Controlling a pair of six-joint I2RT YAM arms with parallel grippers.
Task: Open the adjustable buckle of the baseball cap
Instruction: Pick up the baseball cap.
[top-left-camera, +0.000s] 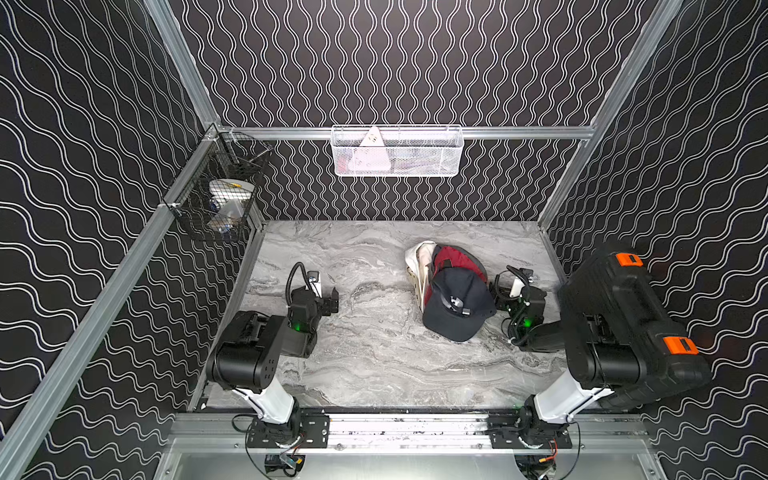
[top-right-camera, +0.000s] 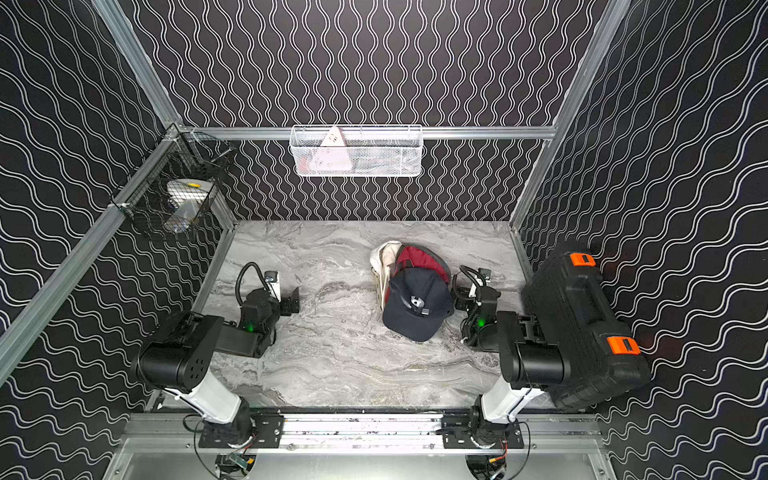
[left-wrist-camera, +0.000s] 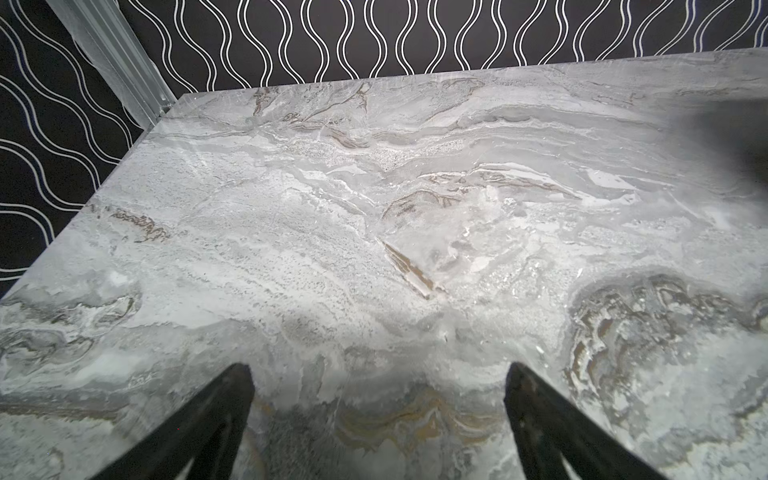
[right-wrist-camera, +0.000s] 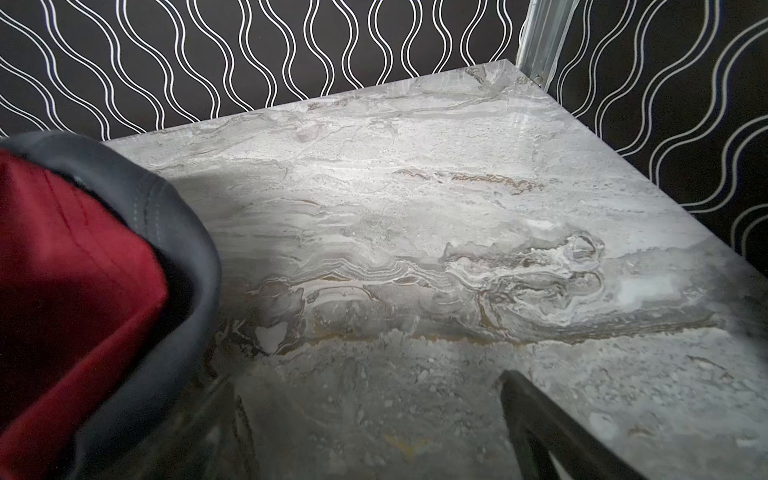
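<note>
Crouching low on the counter (top-left-camera: 374, 365), both arms are folded at the elbow, wrists aimed toward the far wall. The left end effector (left-wrist-camera: 378, 370) is spread wide over bare marble on the left, holding nothing. The right end effector (right-wrist-camera: 370, 380) is likewise spread and empty, just beside the caps' right edge. The navy baseball cap (top-left-camera: 457, 320) lies right of centre, overlapping a red cap (top-left-camera: 455, 257) and a white cap (top-left-camera: 419, 259). Its strap (top-left-camera: 446, 302) faces up; the pale piece there is probably the buckle (top-left-camera: 457, 302).
</note>
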